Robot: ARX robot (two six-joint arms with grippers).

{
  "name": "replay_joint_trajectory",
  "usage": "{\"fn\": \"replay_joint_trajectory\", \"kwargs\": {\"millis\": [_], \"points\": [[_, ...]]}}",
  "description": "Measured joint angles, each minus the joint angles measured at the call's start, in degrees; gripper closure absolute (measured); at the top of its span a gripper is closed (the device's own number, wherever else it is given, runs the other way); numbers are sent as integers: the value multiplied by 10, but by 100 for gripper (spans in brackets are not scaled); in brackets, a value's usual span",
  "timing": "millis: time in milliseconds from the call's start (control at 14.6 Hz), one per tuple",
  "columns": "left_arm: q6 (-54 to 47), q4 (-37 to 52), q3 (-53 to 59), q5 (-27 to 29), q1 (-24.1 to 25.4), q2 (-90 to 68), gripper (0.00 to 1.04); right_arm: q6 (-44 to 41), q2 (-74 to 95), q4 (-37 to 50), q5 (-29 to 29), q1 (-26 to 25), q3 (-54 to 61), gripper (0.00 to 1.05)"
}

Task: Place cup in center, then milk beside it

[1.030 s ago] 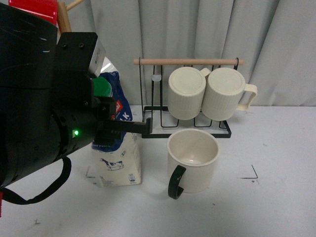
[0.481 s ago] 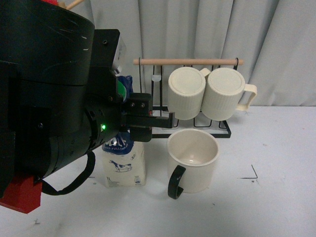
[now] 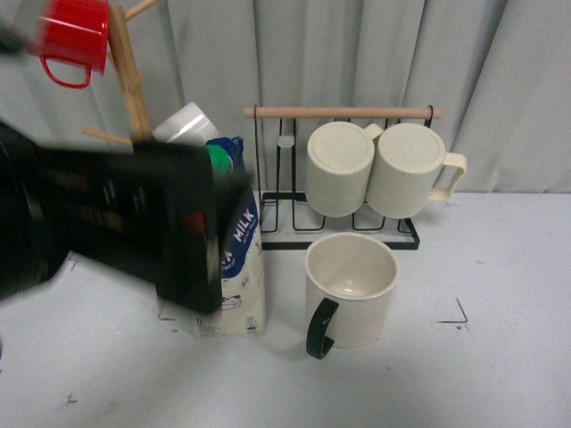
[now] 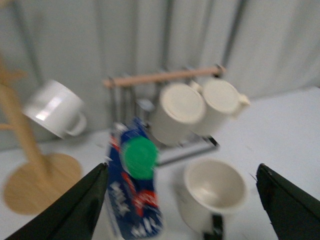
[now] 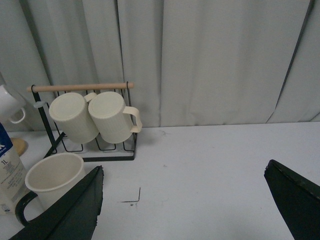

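White "MILK" and "1L" read on the milk (image 3: 234,267); blurred left gripper (image 4: 182,200) spread wide, empty.

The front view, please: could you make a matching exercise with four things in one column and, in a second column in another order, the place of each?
Things:
1. cup
2. milk
3. red mug
4. two ribbed mugs

Places:
A. hanging at the top of the wooden mug tree
B. tilted upside down on the black wire rack
C. standing on the table in front of the rack, handle toward the camera
D. standing on the table at the cup's left, partly behind the blurred arm

Pairs: 1-C, 2-D, 3-A, 4-B
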State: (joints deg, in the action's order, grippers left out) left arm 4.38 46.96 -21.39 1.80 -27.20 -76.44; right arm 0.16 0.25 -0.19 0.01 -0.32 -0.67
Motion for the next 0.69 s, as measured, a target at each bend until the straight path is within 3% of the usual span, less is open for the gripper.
{"fn": "replay_joint_trajectory", "kwargs": {"millis": [69,137,343,687], "points": [[-26,106,69,173,22,12,35,0,0,0,0,0,0,6],[-33,137,119,186,76,74,58,0,0,0,0,0,0,6],[-33,56,179,111,144,193,103,0,0,0,0,0,0,6],[-35,-83,206,52,205,364,103,0,0,0,0,0,0,6]]}}
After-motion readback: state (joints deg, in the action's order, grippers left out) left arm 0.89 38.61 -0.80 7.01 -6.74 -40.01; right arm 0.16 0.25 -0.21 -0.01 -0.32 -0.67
